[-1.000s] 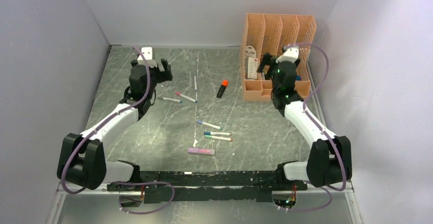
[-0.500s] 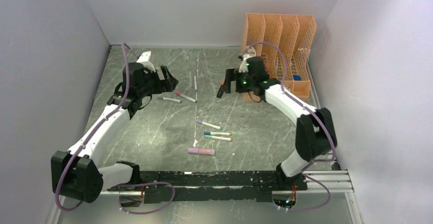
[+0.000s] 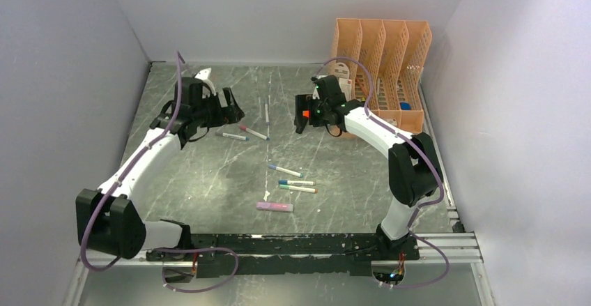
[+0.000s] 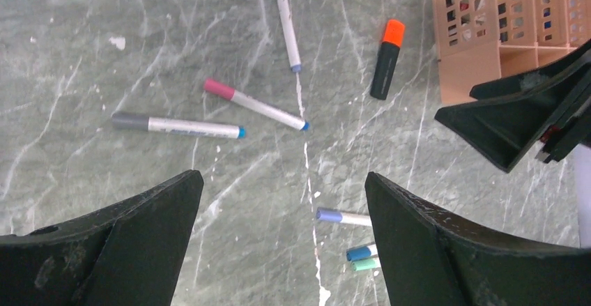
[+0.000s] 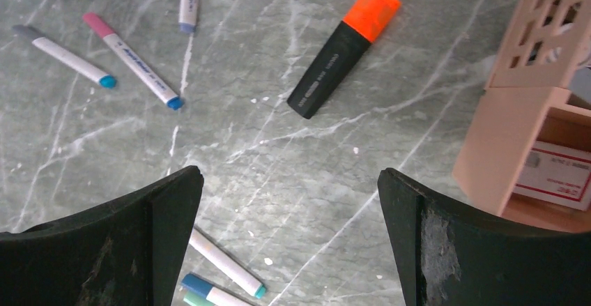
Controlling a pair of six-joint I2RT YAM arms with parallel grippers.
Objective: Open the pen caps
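Note:
Several capped pens lie on the grey marble table [image 3: 209, 173]. A grey-capped pen [image 4: 178, 126] and a pink-capped pen [image 4: 254, 104] lie ahead of my left gripper [image 4: 282, 180], which hovers open and empty over bare table [image 4: 70, 76]. A stubby black pen [image 5: 341, 51] with an orange cap [image 5: 371, 3] lies just beyond my right gripper [image 5: 289, 175], also open and empty. Lilac-, blue- and green-capped pens [image 3: 293, 180] and a pink pen [image 3: 274, 207] lie nearer the bases. In the top view, the left gripper [image 3: 232, 107] and right gripper [image 3: 300, 111] face each other.
A peach mesh organiser [image 3: 380, 62] stands at the back right, close to the right arm's elbow, with a box in one slot [image 5: 557, 173]. Another grey-capped pen [image 3: 266, 113] lies lengthwise between the grippers. Walls enclose the table on three sides.
My right arm has swung left from the organiser to above the black, orange-capped pen. My left gripper has shifted slightly right and nearer, toward the grey- and pink-capped pens.

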